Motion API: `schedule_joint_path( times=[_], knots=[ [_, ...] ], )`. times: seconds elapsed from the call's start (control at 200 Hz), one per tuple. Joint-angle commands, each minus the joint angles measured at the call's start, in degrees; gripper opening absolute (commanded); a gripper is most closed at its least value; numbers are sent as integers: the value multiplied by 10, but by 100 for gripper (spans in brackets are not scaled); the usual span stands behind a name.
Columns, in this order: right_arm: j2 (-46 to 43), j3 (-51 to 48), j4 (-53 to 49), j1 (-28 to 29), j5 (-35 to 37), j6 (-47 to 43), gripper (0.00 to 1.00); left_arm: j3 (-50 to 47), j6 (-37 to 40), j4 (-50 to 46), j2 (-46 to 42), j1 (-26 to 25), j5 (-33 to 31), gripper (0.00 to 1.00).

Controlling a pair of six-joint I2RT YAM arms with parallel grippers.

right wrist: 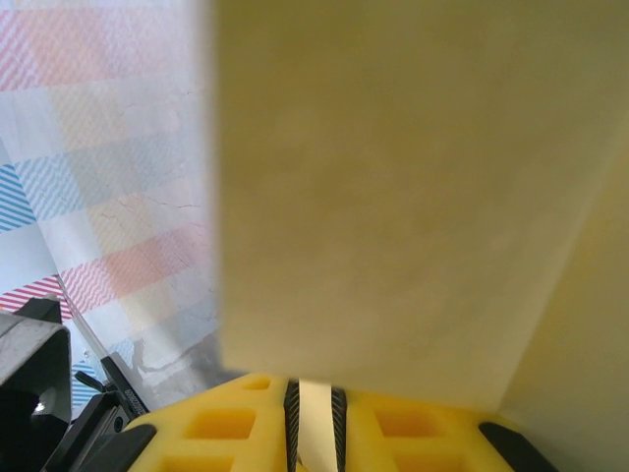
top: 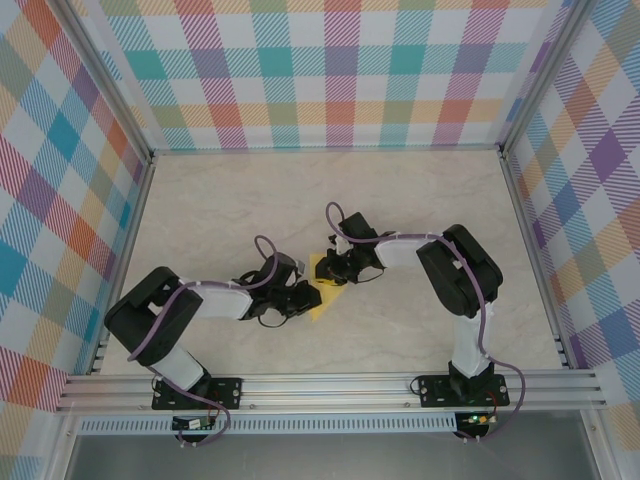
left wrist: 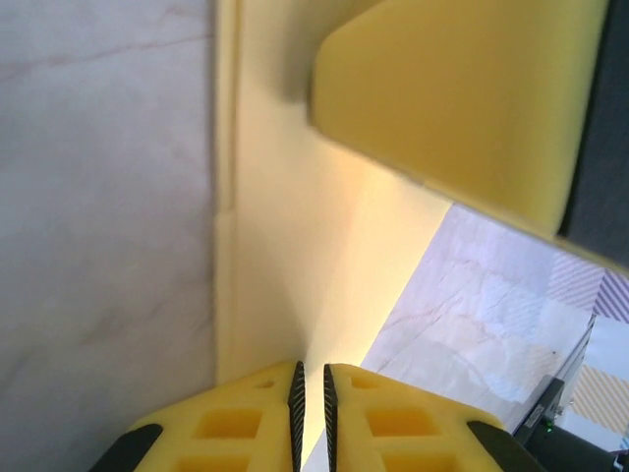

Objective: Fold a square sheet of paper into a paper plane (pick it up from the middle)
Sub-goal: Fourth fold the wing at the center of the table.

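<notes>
**Mid-table, two grippers share one yellow sheet**

At the middle of the pale table (top: 200, 200), seen from above, both arms reach inward until they almost meet. The paper (top: 324, 297) sits between them as a small yellow patch. The left gripper (top: 306, 297) is at its near left side and the right gripper (top: 336, 270) at its far right side. Plaid walls (top: 340, 70) ring the table.

From the left wrist, the two yellow fingers (left wrist: 236, 423) stand almost together, with only a thin slit between them. The paper runs up out of that slit as a pale, creased band tilted off the table. A yellow pad (left wrist: 452, 98) of the other gripper hangs over its upper right part.

From the right wrist, the fingers (right wrist: 216, 423) are narrow, with a strip of paper clamped between their black ridged faces. The sheet rises close to the lens, blurred. It hides most of the plaid wall behind it.
</notes>
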Motion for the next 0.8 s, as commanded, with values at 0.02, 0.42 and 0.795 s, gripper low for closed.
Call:
schedule_joint_path(
  times=[0.02, 0.42, 0.795],
  knots=[
    [57, -26, -65, 3, 57, 1, 19, -41, 30, -105, -19, -8, -4, 16],
    [58, -27, -59, 3, 52, 10, 20, -9, 38, -167, -120, -9, -38, 19],
    [60, -25, -63, 4, 53, 6, 20, 53, 6, -72, -51, -20, 28, 22]
  ],
)
